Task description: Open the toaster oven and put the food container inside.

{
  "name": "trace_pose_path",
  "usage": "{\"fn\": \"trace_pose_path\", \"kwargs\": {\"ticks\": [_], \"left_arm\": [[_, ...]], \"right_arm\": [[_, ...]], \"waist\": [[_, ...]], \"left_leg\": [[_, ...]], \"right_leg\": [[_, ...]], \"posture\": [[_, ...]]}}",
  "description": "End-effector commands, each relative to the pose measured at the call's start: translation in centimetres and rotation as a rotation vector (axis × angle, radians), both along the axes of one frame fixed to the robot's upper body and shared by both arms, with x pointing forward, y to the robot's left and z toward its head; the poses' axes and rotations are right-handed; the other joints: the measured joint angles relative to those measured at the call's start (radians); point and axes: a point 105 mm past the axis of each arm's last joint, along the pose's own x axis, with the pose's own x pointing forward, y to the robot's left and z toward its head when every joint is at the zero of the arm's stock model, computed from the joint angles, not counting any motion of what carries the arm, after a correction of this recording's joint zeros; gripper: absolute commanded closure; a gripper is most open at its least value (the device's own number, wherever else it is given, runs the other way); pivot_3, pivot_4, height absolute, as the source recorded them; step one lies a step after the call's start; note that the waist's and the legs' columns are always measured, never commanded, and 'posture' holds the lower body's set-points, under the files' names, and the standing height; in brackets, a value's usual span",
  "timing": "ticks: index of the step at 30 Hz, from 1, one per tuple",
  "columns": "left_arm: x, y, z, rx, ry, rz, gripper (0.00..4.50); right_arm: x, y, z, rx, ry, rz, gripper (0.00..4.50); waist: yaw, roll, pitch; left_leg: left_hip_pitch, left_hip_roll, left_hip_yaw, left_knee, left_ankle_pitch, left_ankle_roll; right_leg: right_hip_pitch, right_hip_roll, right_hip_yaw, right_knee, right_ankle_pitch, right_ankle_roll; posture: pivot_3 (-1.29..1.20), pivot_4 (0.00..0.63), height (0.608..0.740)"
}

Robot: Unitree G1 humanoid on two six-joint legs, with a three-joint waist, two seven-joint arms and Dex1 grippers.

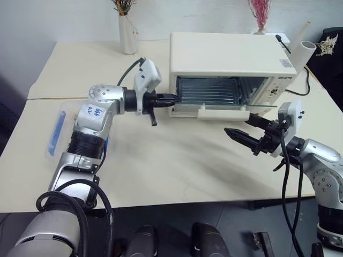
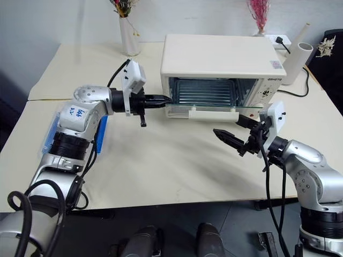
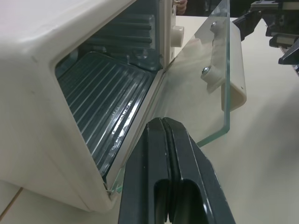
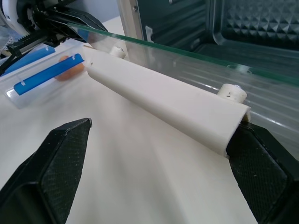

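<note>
Left wrist view shows the toaster oven (image 3: 56, 60) door only partway down, just ahead of the closed, empty left claw (image 3: 166, 140). Right claw (image 1: 251, 134) gapes empty below the handle. Next, I judge, comes lowering the door the rest of the way, the food container (image 4: 44, 79) lying behind the left claw.

Your count across the table: single items, plus a few pairs.

You have one toaster oven (image 1: 230, 59), with one glass door (image 3: 212, 93) carrying one bar handle (image 4: 168, 105) (partly open, so count it once). You have one food container (image 2: 53, 134) with two blue clip strips (image 4: 46, 74). You have two grippers, the left gripper (image 1: 169, 99) and the right gripper (image 1: 249, 131), each with two black fingers. At the back you have two vases (image 1: 127, 35) of dried flowers and one white tube (image 1: 303, 53).
</note>
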Motion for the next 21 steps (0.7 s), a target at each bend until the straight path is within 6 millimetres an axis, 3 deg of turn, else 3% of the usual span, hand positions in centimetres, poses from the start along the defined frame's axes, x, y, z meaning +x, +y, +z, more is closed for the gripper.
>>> {"fn": "trace_pose_path", "kwargs": {"ticks": [1,5,9,14,18,21], "left_arm": [[-1.1,-1.1,0.3,0.016,-0.047,-0.059,4.49],[-1.6,-1.9,-0.6,0.023,-0.03,-0.087,4.49],[-2.6,-2.6,-2.0,0.056,-0.024,-0.129,4.49],[-3.4,-2.8,-5.2,0.173,-0.054,-0.158,4.49],[-3.6,-2.9,-7.9,0.257,-0.073,-0.148,4.49],[-2.4,-3.2,-9.1,0.296,-0.099,-0.046,4.49]], "right_arm": [[-0.7,-1.6,1.5,-0.058,-0.071,-0.074,0.0],[-2.4,-4.1,1.0,-0.121,-0.038,-0.156,0.0],[-5.1,-5.2,1.0,-0.182,-0.008,-0.176,0.0],[-8.1,-4.6,2.1,-0.186,0.022,-0.097,0.0],[-8.3,-3.9,3.6,-0.142,-0.017,-0.085,0.0],[-8.4,-2.9,4.2,-0.133,-0.037,-0.05,0.0]], "waist": [[0.007,0.0,0.0],[0.026,0.0,0.0],[0.03,0.0,0.0],[0.027,0.0,0.0],[0.019,0.0,0.0],[0.023,0.0,0.0]], "left_leg": [[0.0,0.0,0.0,0.0,0.0,0.0],[0.0,0.0,-0.001,0.0,0.0,0.0],[0.0,0.0,0.0,0.001,0.0,0.0],[0.002,0.0,0.0,0.001,0.0,0.001],[0.003,0.0,-0.001,0.001,0.0,0.001],[0.002,0.0,-0.002,0.001,0.0,0.001]], "right_leg": [[0.0,0.0,0.0,0.0,0.0,0.0],[0.0,0.0,0.0,0.0,0.0,0.0],[0.001,0.0,0.0,-0.001,0.0,0.0],[0.003,0.0,0.0,0.0,0.0,0.0],[0.004,0.0,0.001,0.0,0.0,0.0],[0.003,0.0,0.0,0.0,0.0,0.0]], "posture": [[0.0,0.15,0.74],[0.0,0.15,0.74],[0.0,0.15,0.74],[0.0,0.15,0.74],[0.0,0.15,0.74],[0.0,0.15,0.74]]}}
